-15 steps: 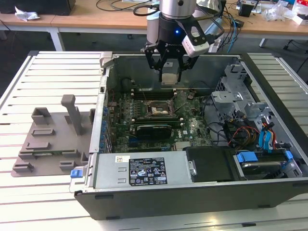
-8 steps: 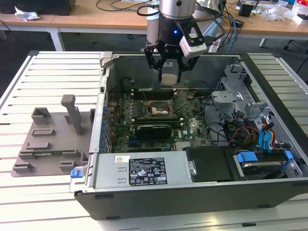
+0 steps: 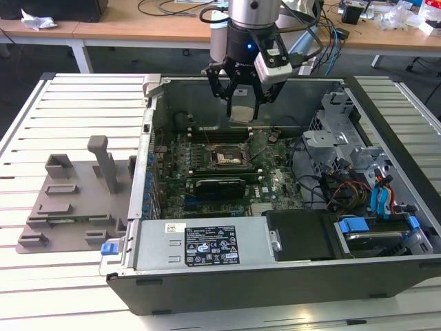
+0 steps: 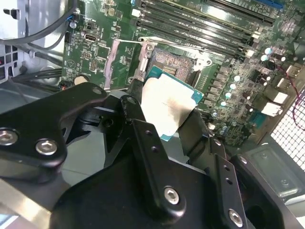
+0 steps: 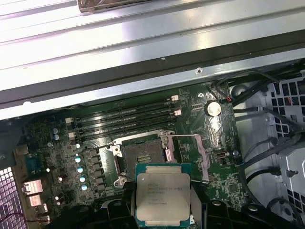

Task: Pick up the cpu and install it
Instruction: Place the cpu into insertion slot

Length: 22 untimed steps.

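Silver-topped cpu (image 5: pixel 162 194) sits clamped in the black tool (image 3: pixel 242 110), over the motherboard (image 5: pixel 226 179) near its open socket (image 5: pixel 143 157).

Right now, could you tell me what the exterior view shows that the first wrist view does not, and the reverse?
Exterior view: the grey tray beside the computer case, and the gripper from outside, shut on the cpu. First wrist view: the cpu's metal top face-on and the round coin battery. Both: the cpu, the open socket and the memory slots.
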Each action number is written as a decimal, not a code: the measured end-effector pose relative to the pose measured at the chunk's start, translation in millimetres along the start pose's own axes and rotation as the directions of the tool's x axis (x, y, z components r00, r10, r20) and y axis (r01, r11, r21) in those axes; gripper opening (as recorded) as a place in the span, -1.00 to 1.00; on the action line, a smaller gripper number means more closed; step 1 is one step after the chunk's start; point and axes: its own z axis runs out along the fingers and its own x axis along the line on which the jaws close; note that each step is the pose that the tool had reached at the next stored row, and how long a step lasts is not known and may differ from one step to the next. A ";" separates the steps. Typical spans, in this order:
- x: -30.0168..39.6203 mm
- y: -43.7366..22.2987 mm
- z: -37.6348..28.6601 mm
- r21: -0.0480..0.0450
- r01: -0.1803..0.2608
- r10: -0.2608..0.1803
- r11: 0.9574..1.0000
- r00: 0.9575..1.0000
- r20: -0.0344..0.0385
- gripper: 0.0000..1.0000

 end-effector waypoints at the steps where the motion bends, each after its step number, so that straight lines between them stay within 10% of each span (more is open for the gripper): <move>1: 0.0 0.0 0.2 0.000 -0.013 0.013 1.000 1.000 0.000 0.09; 8: 0.0 0.0 1.3 0.003 -0.078 0.078 0.997 0.997 -0.002 0.09; 10: 0.0 0.0 1.6 0.007 -0.176 0.176 0.984 0.984 -0.004 0.09; 22: 0.1 0.1 2.1 0.011 -0.279 0.280 0.960 0.960 -0.006 0.09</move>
